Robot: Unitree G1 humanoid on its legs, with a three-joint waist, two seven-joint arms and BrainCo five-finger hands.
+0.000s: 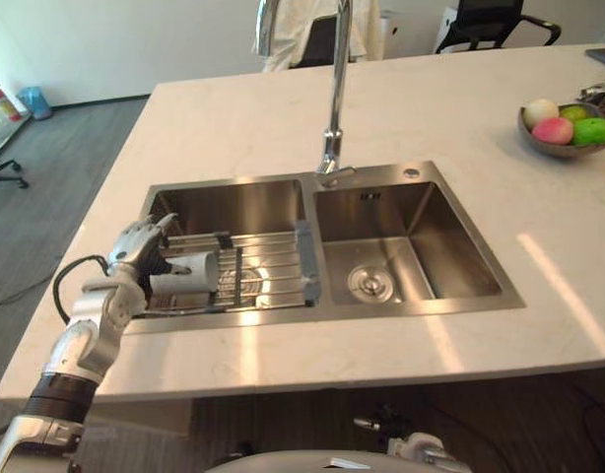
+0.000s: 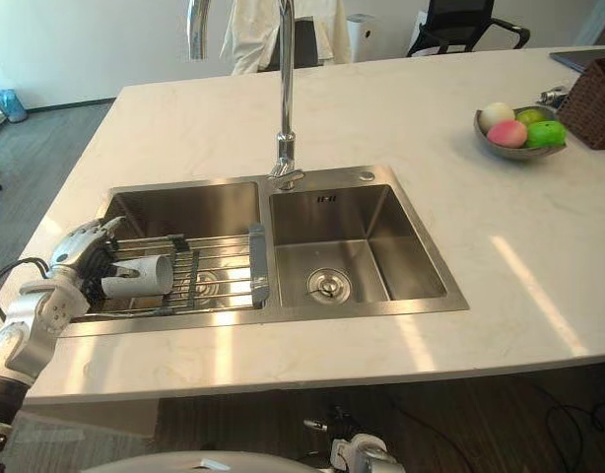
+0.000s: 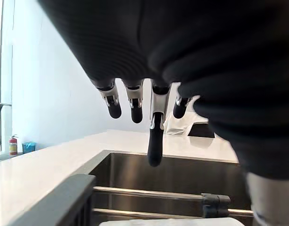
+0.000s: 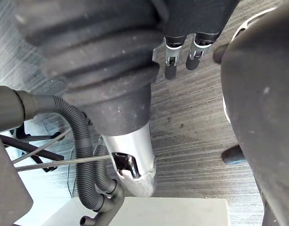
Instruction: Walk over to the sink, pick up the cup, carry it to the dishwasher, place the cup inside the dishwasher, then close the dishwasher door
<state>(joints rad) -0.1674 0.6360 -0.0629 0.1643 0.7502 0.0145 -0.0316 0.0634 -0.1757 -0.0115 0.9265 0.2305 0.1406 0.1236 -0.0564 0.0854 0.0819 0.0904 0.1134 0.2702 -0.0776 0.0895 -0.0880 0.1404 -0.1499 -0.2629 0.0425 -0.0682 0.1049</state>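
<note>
Left hand (image 1: pixel 135 254) is closest to us, over the left basin of the sink (image 1: pixel 460 296). In its wrist view the fingers (image 3: pixel 155 141) hang straight and slightly spread, curled round nothing. The cup (image 1: pixel 187 274) is white and lies on its side on the drying rack (image 1: pixel 268 268), directly below and just beside the hand. Its long axis runs along the rack bars, roughly parallel to the sink's front edge. The base sits at the hand's fingertips and the mouth points away from the hand, toward the divider and the right basin. We can't tell whether the fingertips actually touch the cup. Faucet (image 1: pixel 334 89) stands beyond the hand on its right, behind the divider. Fruit bowl (image 1: pixel 549 146) sits well apart from the hand, far right on the countertop (image 1: pixel 234 128). Right hand (image 4: pixel 170 61) hangs low over the floor, and it is open and empty.
</note>
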